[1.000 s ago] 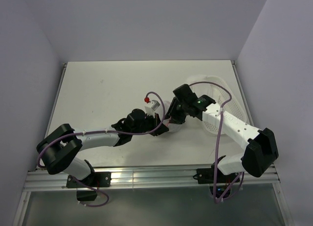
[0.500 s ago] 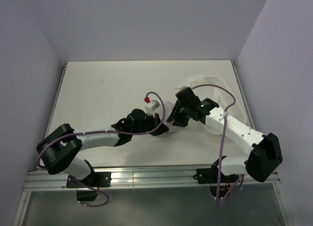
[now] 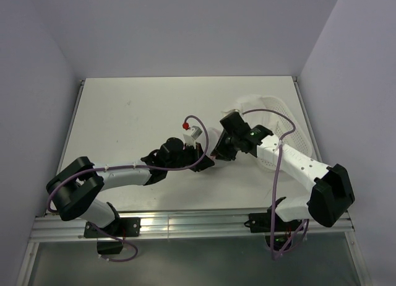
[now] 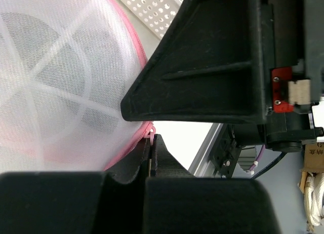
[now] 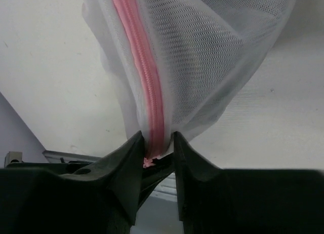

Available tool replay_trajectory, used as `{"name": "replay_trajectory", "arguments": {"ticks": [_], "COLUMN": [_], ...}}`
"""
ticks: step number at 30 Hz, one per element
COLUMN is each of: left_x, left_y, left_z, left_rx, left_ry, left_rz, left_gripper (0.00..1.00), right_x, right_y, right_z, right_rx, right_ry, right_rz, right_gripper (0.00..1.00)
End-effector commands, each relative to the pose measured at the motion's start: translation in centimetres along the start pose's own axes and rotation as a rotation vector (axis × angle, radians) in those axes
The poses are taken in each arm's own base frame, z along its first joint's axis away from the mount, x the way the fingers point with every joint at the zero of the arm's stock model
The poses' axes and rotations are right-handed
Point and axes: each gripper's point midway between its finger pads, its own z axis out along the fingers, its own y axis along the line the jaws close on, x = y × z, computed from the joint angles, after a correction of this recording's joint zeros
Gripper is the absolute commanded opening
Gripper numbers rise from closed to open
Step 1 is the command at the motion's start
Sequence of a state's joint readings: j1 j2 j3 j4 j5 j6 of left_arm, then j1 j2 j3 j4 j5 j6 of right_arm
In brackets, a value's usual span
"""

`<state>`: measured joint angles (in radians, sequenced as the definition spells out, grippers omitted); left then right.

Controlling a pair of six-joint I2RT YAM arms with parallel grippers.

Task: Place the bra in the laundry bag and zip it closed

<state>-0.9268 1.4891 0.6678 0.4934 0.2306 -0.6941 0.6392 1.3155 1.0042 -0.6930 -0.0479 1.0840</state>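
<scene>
1. Left wrist: the left gripper (image 4: 150,150) has its fingers pressed together on the pink zipper trim (image 4: 143,139) at lower centre. The laundry bag (image 4: 50,97) fills the left of the frame, and a dark shape (image 4: 81,46) shows through its mesh. A perforated basket (image 4: 147,8) sits at the top.
2. Right wrist: the right gripper (image 5: 154,154) pinches the pink zipper trim at bottom centre, with the bag rising above it.
3. Top: both grippers meet near the table's (image 3: 130,112) centre, the bag mostly hidden between them and the basket to their right.

Bright, even overhead light on my white table (image 3: 124,112), only faint soft shadows, my left fingers (image 4: 169,169) a dark blur near the lens, laundry bag (image 5: 217,56) weave sharp at my right wrist
</scene>
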Motion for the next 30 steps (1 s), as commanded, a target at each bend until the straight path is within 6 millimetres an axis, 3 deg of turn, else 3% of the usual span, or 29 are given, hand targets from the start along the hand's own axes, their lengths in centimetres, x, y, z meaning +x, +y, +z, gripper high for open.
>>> {"name": "replay_trajectory", "arguments": {"ticks": [1,2,5,11,14,21,27,30], "left_x": [-1.2,-1.2,-0.6,0.4,0.1,0.1,0.1,-0.6], "left_y": [-1.8,-1.8,-1.4,1.1,3.4,7.6,8.8,7.5], "left_z": [0.1,0.0,-0.6,-1.9,-2.7,-4.8,-6.6,-7.5], "left_rx": [0.066,0.065,0.048,-0.009,-0.053,-0.168,-0.215,-0.186], "left_ry": [-0.034,-0.035,-0.025,-0.024,-0.044,-0.066,-0.09,-0.112], "left_rz": [0.021,0.021,0.015,-0.044,-0.087,-0.167,-0.194,-0.176], "left_gripper": [0.0,0.0,0.0,0.0,0.0,0.0,0.0,0.0], "right_x": [-1.1,-1.3,-1.9,-4.6,-6.0,-8.3,-9.9,-10.5], "right_y": [1.8,1.8,2.2,3.3,4.2,4.0,5.1,6.4], "right_z": [-0.2,-0.2,-0.3,-2.0,-3.1,-4.2,-3.4,-2.5], "right_rx": [-0.038,-0.034,-0.022,-0.027,-0.038,-0.021,-0.022,-0.034], "right_ry": [-0.046,-0.048,-0.061,-0.099,-0.12,-0.137,-0.117,-0.096], "right_rz": [-0.001,-0.002,-0.019,-0.066,-0.095,-0.134,-0.2,-0.238], "right_gripper": [0.36,0.18,0.0,0.0,0.0,0.0,0.0,0.0]}}
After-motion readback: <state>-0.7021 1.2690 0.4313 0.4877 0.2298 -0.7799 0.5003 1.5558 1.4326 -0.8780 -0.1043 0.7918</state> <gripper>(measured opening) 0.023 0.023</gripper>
